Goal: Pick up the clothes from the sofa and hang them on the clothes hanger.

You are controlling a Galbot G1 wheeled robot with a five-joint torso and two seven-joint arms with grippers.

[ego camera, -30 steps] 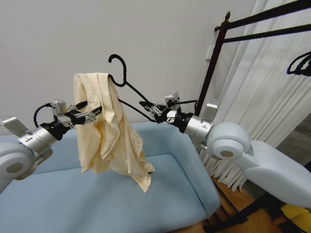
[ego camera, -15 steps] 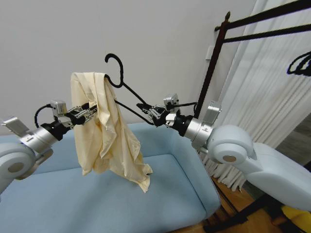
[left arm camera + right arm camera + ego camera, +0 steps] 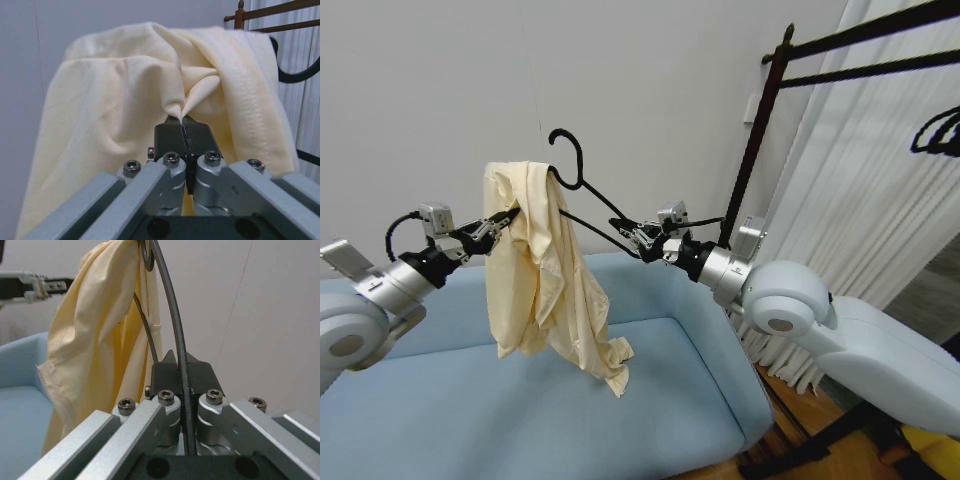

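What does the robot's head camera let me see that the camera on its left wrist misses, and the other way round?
The head view adds the wider scene: the blue sofa below, the right gripper shut on one end of the black hanger, and the left gripper at the cloth on the opposite side. The left wrist view adds the close detail: that gripper's fingers pinch a small fold of fabric shut between them. Both share the cream garment draped over the hanger, and the dark clothes rack behind.
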